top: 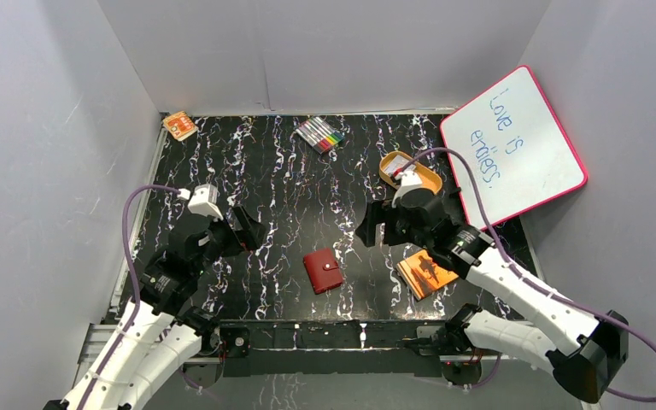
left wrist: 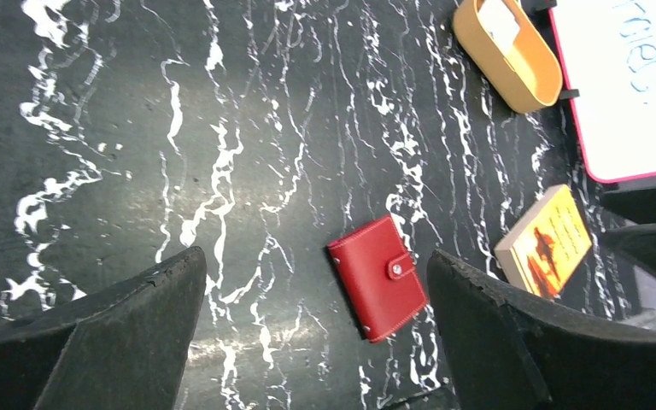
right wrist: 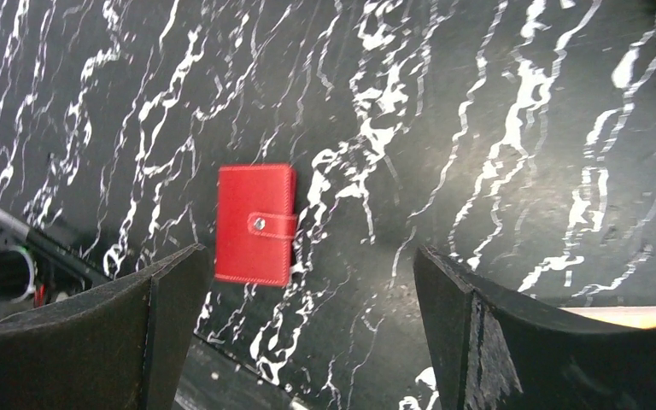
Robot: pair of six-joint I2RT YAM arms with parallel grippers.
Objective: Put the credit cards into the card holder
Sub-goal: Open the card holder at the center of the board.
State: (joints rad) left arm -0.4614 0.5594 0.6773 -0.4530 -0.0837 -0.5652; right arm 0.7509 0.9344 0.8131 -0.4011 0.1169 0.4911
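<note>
The card holder (top: 323,271) is found lying flat on the black marbled surface (top: 290,184), close to its near edge and about midway between the left and right edges. It is closed, with the snap tab fastened and the silver stud facing up. Nothing is touching it.

The left fingers (left wrist: 128,333) are spread wide and released, with nothing gripped. They are held above the surface, to the left of the card holder and further from the near edge. In the left wrist view the card holder (left wrist: 377,278) is seen between the 2 fingers, nearer the right one. The right fingers (right wrist: 512,342) are likewise spread wide and empty. They are held above the surface, to the right of the card holder and apart from it.

The credit cards (left wrist: 500,19) are seen as a whitish flat piece inside an orange oval tray (top: 431,181) toward the far right corner of the surface; their number cannot be told. The tray is placed just beside a pink-rimmed whiteboard (top: 512,145) at the right edge. An orange booklet (top: 427,273) is laid near the near edge, right of the card holder and partly covered by the right arm. A pack of coloured markers (top: 320,134) is set by the far edge, and a small orange packet (top: 179,125) lies at the far left corner.
</note>
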